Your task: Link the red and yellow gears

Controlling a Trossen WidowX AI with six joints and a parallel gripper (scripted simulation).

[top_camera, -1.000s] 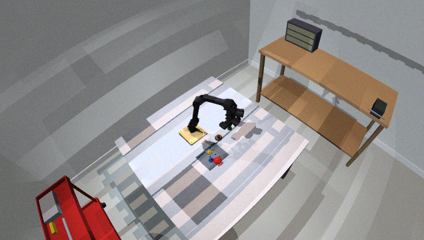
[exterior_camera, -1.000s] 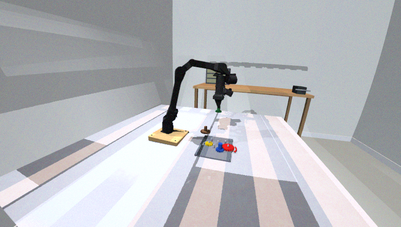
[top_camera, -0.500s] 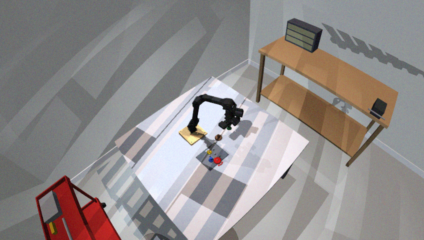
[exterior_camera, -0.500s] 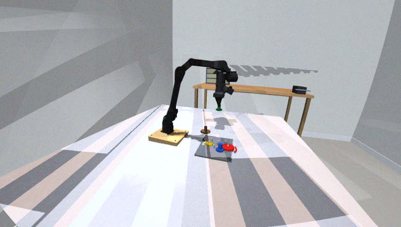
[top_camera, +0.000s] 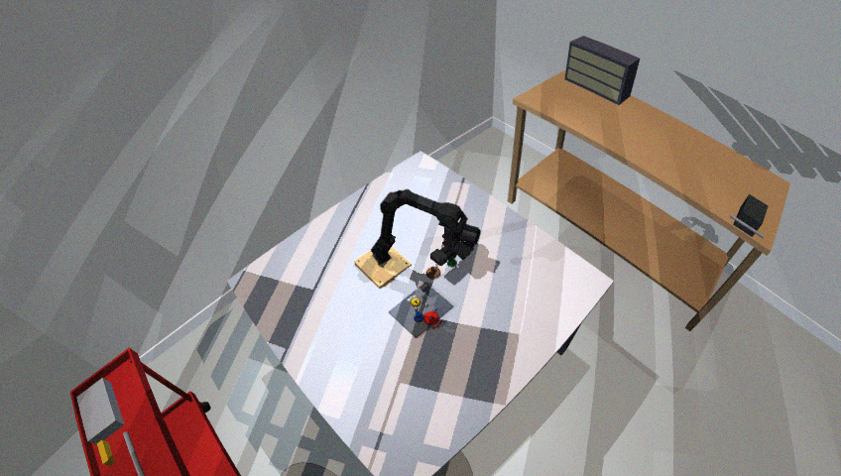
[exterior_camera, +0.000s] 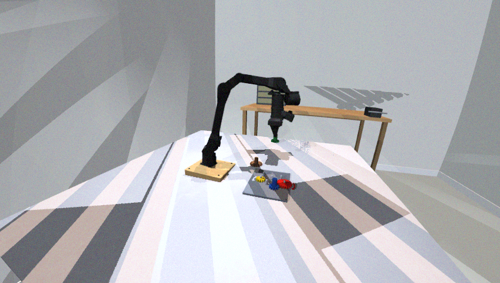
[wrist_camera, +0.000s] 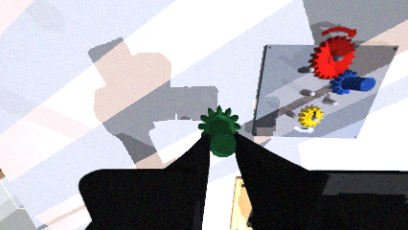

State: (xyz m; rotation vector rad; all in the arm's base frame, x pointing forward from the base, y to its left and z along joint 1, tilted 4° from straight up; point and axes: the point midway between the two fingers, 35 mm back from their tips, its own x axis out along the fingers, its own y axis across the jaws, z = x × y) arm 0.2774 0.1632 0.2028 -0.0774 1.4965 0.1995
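Fingers (top_camera: 451, 259) (exterior_camera: 275, 137) slightly apart, clamped on the green gear's knob (wrist_camera: 223, 146).

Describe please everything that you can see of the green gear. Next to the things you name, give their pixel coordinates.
The dark green toothed gear with a thick round handle (top_camera: 451, 263) (exterior_camera: 275, 140) (wrist_camera: 219, 126) looks like plain, hard plastic. Its pointed teeth ring a flat disc, and the handle rises from the middle. The black two-fingered claw (exterior_camera: 275, 135) (wrist_camera: 221, 139) grips it by the handle. It hangs roughly level above the pale striped table (top_camera: 566, 277) (exterior_camera: 196, 227), away from the grey square board (top_camera: 401, 312) (exterior_camera: 252, 193) (wrist_camera: 283, 57).

Board (in all 3 views)
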